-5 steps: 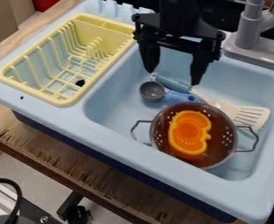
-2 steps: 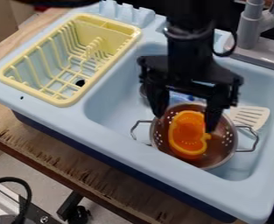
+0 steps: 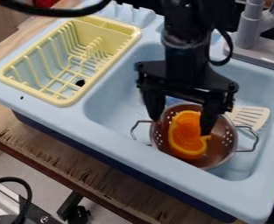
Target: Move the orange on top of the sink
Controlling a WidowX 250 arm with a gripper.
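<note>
The black gripper (image 3: 181,127) hangs over the back part of the metal colander (image 3: 221,151), fingers spread wide and open. Between and just in front of its fingertips lies the orange (image 3: 187,138), a slice-like piece resting inside the colander; the right finger overlaps its right edge in the view. Whether that finger touches it I cannot tell. The colander stands in the basin of the light blue sink (image 3: 118,139).
A yellow dish rack (image 3: 64,102) sits on the sink's left side. Right of the gripper lies a white slotted spatula (image 3: 250,117), its handle hidden. A grey faucet (image 3: 250,33) rises at the back right. Behind the gripper, blue utensils are partly covered.
The gripper has come forward and down from the back of the basin to over the colander, shifting slightly left since the middle frame. The orange has tipped up; the colander has not moved.
</note>
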